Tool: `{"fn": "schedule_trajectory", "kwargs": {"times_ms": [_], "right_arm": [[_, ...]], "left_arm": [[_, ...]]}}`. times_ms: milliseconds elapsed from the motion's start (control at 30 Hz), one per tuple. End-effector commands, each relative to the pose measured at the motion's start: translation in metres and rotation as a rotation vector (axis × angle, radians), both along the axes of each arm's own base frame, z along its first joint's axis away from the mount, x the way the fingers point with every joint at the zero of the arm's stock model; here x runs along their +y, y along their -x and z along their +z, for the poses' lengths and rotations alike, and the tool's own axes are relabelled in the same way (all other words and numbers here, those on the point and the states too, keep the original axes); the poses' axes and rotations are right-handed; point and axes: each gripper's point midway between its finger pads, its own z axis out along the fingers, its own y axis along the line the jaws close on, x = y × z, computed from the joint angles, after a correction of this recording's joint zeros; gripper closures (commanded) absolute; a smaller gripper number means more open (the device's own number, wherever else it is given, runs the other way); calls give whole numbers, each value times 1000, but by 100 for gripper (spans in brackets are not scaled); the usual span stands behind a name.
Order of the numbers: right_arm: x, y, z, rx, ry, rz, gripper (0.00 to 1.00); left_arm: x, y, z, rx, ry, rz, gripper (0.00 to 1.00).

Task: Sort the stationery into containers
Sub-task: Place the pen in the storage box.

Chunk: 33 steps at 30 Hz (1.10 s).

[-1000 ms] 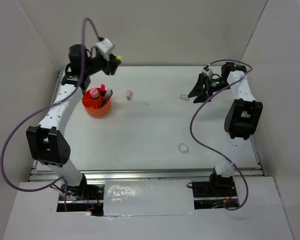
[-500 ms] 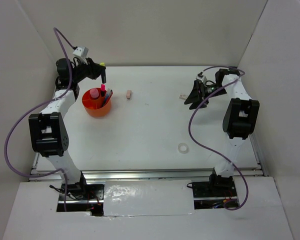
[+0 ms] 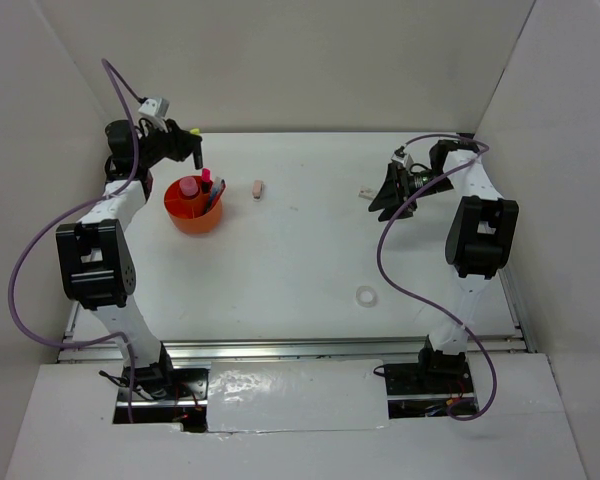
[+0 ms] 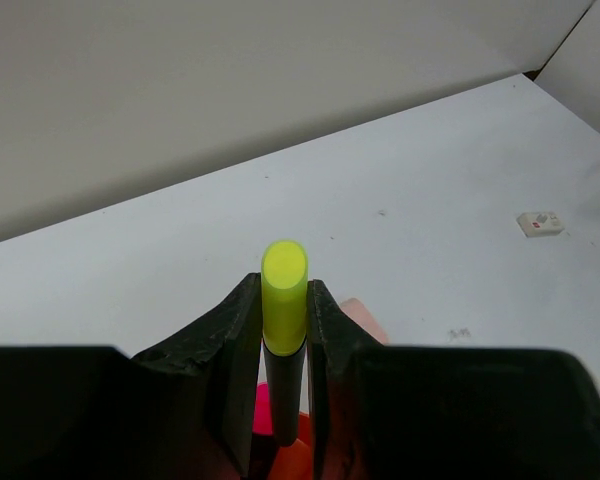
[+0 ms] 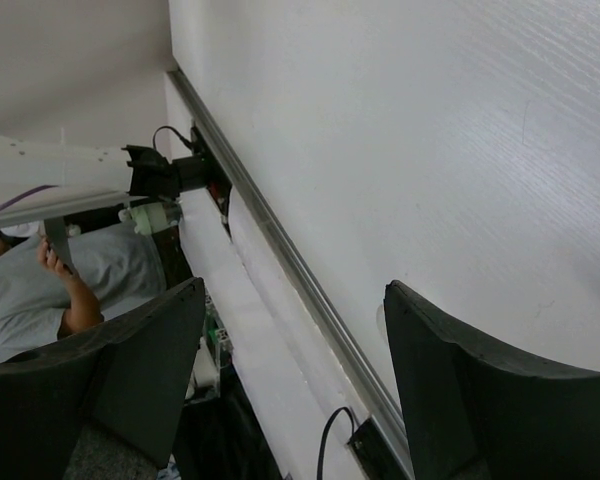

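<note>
- The left gripper (image 4: 283, 290) pinches a yellow-and-black highlighter (image 4: 284, 268) just under its yellow cap, with the black barrel hanging down between the fingers.
- The highlighter looks light, stiff and smooth. It could slip or swivel, so a firm hold on the barrel suits it.
- An orange tub (image 4: 292, 455) sits directly below the fingertips.
- The left arm reaches to the far table edge, its gripper held nearly level.
- The right gripper (image 3: 388, 192), fingers spread and empty, hovers just beside a small white eraser (image 3: 364, 193).
- A tape ring (image 3: 366, 295) lies much closer to the near table edge than the right gripper.

White table (image 3: 310, 270) filling my overhead view, plain white wall (image 3: 310, 60) behind the table, white side panels (image 3: 30, 150) flanking it, metal rail (image 3: 300, 348) along its near edge, soft even light.
</note>
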Motion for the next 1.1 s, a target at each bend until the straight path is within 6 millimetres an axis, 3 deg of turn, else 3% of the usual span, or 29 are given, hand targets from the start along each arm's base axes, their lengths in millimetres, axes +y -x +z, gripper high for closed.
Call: {"fn": "schedule_trajectory", "kwargs": {"times_ms": [0,233,500,800,1067], "right_arm": [[2,20,11,81,-16,6,22],[1,22,9,89,-10,8,22],[2,22,9,89,-14,9,22],[1,21,7,89,-7,10,22],[1,18,8,75,9,15,22]], "left_arm": [[1,-3,-2,-34,-37,-13,100],[4,-1,-26,10,-42,-12,98],[1,0,-32,19,-47,-32,89],[3,-1,-42,43,-62,-30,67],[1,2,-34,24,-65,-34,45]]}}
